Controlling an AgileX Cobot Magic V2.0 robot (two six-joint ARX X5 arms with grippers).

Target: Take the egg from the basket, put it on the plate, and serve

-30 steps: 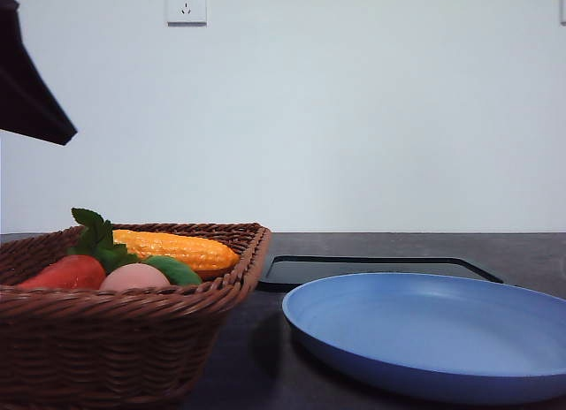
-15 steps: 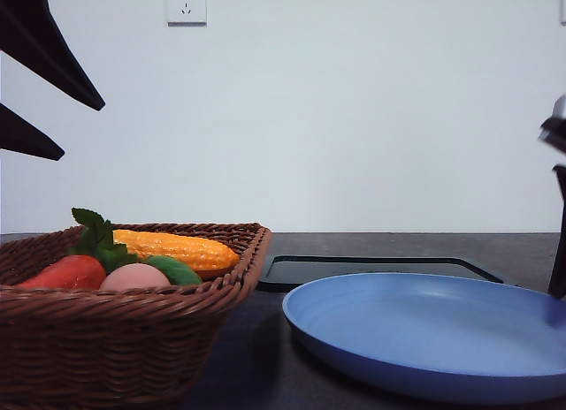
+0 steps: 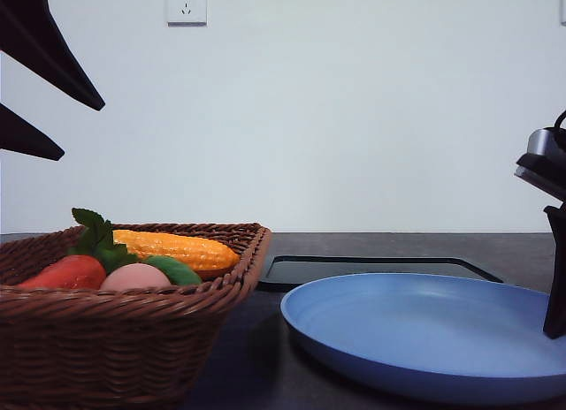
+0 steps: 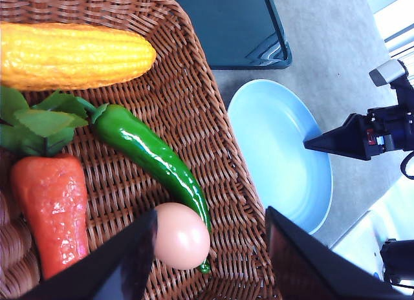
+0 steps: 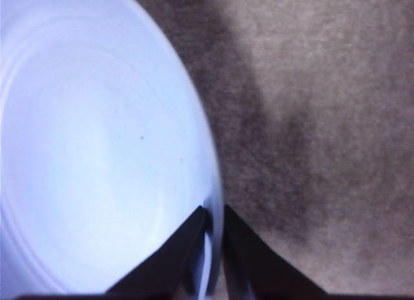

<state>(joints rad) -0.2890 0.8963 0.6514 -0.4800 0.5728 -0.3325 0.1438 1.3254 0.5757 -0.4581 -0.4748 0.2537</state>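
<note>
We face a dark table (image 3: 256, 357) against a plain white wall with a power socket (image 3: 186, 3) high up. On the left stands the brown wicker basket (image 3: 115, 339). Inside it the pinkish egg (image 4: 180, 235) lies on the woven floor near one side wall, touching the tip of a green chili pepper (image 4: 152, 154). A red-orange carrot-like vegetable (image 4: 52, 213) with green leaves lies beside them, and a yellow corn cob (image 4: 71, 54) rests along the far end.

Our left gripper (image 4: 210, 255) hangs above the basket with its two dark fingers spread wide; the egg sits just beside one finger, and nothing is held.

To the right of the basket, close but apart from it, sits the blue plate (image 3: 416, 339). A flat black tray (image 3: 371, 269) lies behind the plate.

Our right gripper (image 5: 212, 232) is at the plate's right edge. Its fingers (image 5: 174, 248) stand narrow, one on each side of the plate's rim, closed on it. Grey tabletop lies beyond the rim.
</note>
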